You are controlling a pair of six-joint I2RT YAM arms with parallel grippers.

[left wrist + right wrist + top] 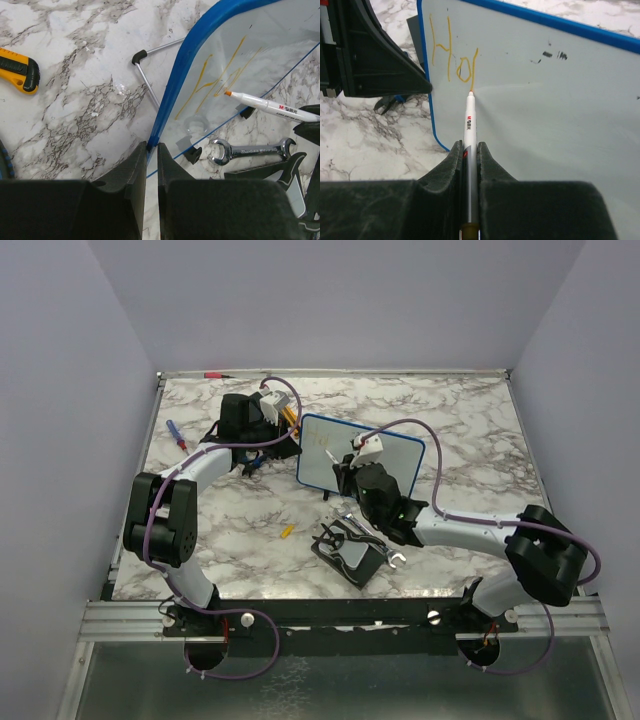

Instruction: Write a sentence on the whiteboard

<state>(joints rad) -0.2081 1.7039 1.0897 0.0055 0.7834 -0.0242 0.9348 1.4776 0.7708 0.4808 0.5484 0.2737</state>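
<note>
Whiteboard (pixel 400 455), small, white, blue-rimmed, is held mid-table by the left gripper (pixel 151 150) clamped on its rim, while a white orange-tipped marker (pixel 470 120), gripped lengthwise by the right gripper (pixel 470 147), is pointed straight ahead at the orange letters (pixel 452 57), blank surface lying rightward.

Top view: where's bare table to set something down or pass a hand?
Free: marble table right of the blue-rimmed white whiteboard, to the right edge, and the strip behind it. Crowded: the board's left rim, clamped by the left gripper; near centre, flat black square pad and silver wrench.
</note>
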